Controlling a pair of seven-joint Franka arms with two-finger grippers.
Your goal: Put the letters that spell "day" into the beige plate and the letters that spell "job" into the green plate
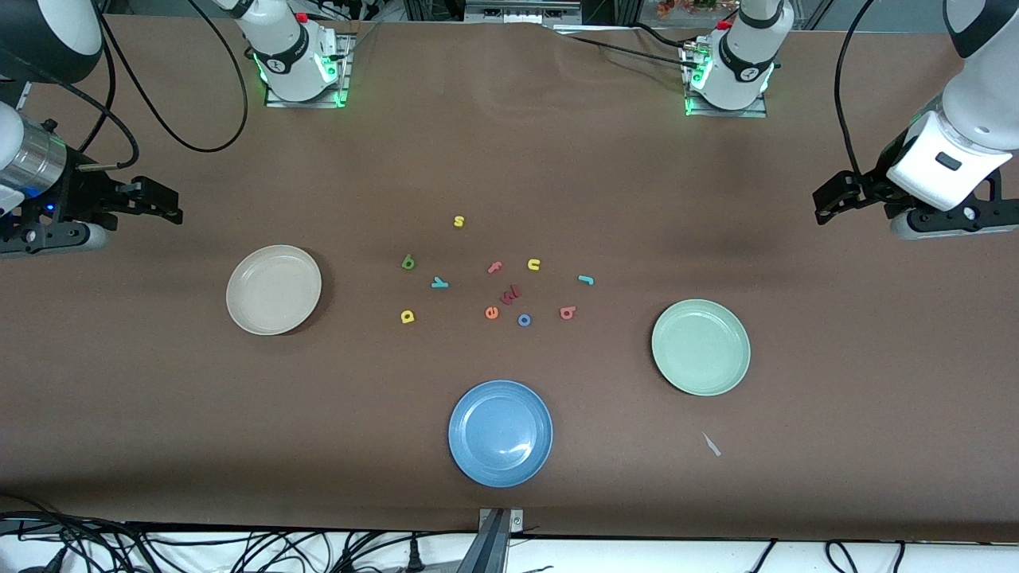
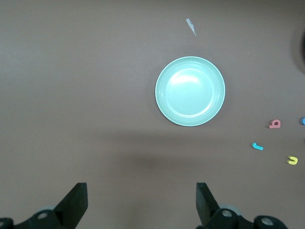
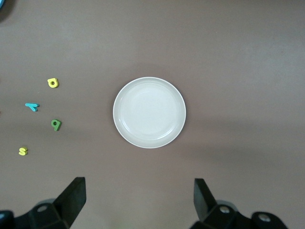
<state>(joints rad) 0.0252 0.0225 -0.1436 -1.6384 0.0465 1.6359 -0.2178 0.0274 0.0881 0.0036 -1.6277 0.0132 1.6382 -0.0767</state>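
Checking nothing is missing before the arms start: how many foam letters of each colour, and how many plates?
Yellow letters: 3
Teal letters: 2
Dark green letters: 1
Pink letters: 1
Dark red letters: 1
Orange letters: 1
Blue letters: 1
Salmon-red letters: 1
Plates: 3
Total: 14

cut off: blue ring letter (image 2: 303, 121) at left wrist view's edge, only a sliver | cut off: blue plate (image 3: 2, 4) at right wrist view's corner | too small to read: dark red letter (image 1: 511, 294) mid-cluster, shape unclear
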